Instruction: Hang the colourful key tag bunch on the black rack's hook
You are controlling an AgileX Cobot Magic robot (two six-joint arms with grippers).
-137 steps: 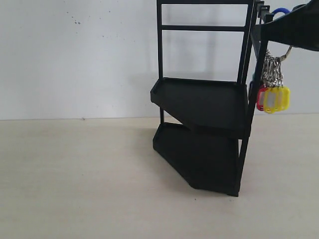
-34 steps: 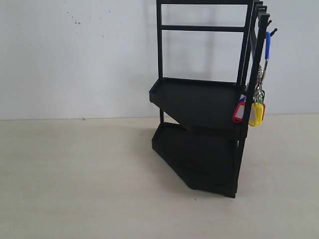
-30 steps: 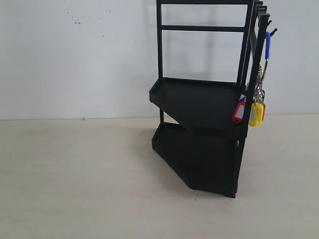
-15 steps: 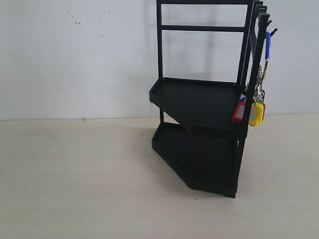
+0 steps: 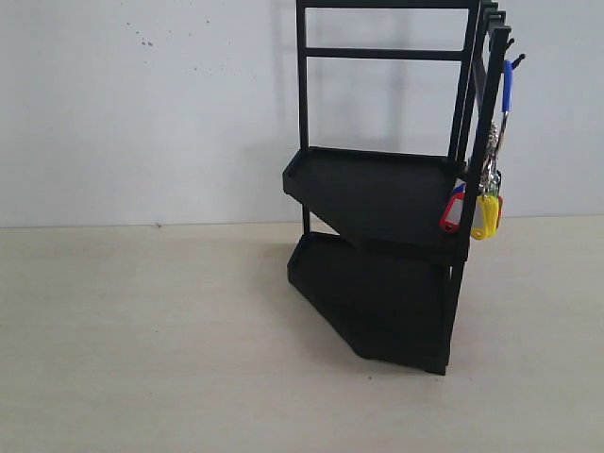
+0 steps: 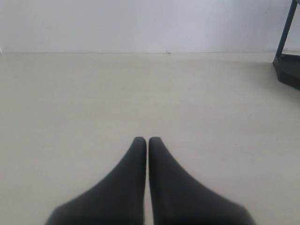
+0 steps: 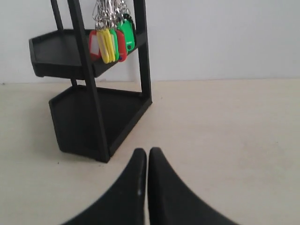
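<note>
The black rack (image 5: 377,189) stands right of centre in the exterior view, two angular trays in a thin bar frame. The colourful key tag bunch (image 5: 486,179) hangs from the hook (image 5: 510,42) at the frame's upper right, blue sleeve up, red and yellow tags down. No arm shows in that view. My right gripper (image 7: 147,152) is shut and empty, low over the table, apart from the rack (image 7: 98,117), with the key tag bunch (image 7: 112,40) hanging above. Over bare table, my left gripper (image 6: 147,140) is shut with nothing in it.
A white wall (image 5: 142,104) rises behind the beige tabletop (image 5: 142,340). A corner of the rack (image 6: 287,65) shows at the edge of the left wrist view.
4.6 s ago the right gripper held the bunch up by the rack's top right. It has since left the exterior view, and the bunch hangs still on the hook over the last second.
</note>
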